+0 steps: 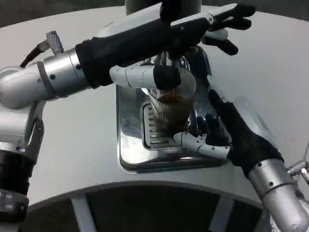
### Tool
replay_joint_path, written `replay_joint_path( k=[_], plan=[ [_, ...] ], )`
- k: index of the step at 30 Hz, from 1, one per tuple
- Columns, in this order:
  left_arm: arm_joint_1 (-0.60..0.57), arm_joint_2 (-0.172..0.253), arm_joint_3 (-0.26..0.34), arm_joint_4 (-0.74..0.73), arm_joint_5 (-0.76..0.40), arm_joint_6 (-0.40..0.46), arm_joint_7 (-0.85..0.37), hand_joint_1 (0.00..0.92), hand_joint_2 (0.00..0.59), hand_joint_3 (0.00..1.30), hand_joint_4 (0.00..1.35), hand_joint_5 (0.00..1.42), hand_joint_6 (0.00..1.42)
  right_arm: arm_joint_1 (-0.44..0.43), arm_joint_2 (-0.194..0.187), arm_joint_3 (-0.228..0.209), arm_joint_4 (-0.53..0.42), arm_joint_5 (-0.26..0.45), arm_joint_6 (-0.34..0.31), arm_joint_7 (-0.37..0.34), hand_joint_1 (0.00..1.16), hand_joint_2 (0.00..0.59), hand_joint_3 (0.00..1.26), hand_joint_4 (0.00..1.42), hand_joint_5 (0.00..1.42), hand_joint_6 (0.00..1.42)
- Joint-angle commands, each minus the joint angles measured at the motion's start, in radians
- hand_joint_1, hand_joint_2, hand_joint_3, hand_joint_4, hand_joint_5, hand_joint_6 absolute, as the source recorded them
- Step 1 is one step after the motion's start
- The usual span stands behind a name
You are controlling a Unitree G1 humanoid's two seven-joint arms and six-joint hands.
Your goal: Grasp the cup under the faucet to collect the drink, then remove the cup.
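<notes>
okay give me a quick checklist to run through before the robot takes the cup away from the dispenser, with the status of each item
1. Drink collected: ok. The clear ribbed cup holds brown liquid in its upper part.
2. Right hand grips the cup: cannot tell. Its fingers are near the cup's base, but contact is hard to judge.
3. Left hand off the dispenser: not ok. It reaches across above the cup with fingers spread at the machine's top.
4. Flow stopped: cannot tell. The left forearm hides the faucet.
5. Cup upright: ok. It stands over the grate of the steel drip tray.
6. Exit path free: not ok. The left forearm crosses directly over the cup.
</notes>
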Motion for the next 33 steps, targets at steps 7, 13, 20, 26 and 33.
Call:
replay_joint_path(
  k=[7,13,20,26,33],
  plan=[
    [0.049,0.017,-0.013,0.021,0.025,0.018,-0.019,0.000,0.006,0.05,0.06,0.20,0.06,-0.067,-0.025,0.013,0.068,0.055,-0.005,-0.031,0.54,0.175,0.00,0.00,0.00,0.00],
    [0.051,0.020,-0.009,0.022,0.025,0.019,-0.016,0.000,0.006,0.05,0.06,0.20,0.06,-0.097,-0.028,0.018,0.101,0.070,-0.008,-0.040,0.53,0.171,0.00,0.00,0.00,0.00],
    [0.054,0.023,-0.008,0.021,0.024,0.020,-0.014,0.000,0.005,0.06,0.06,0.20,0.06,-0.134,-0.029,0.032,0.154,0.088,-0.020,-0.055,0.53,0.171,0.00,0.00,0.00,0.00],
    [0.052,0.022,-0.009,0.024,0.025,0.018,-0.014,0.000,0.004,0.06,0.06,0.20,0.06,-0.159,-0.029,0.042,0.197,0.101,-0.028,-0.068,0.53,0.171,0.00,0.00,0.00,0.00],
    [0.046,0.017,-0.015,0.028,0.032,0.005,-0.016,0.000,0.004,0.06,0.06,0.20,0.06,-0.178,-0.028,0.044,0.232,0.116,-0.037,-0.088,0.53,0.171,0.00,0.00,0.00,0.00]
  ],
)
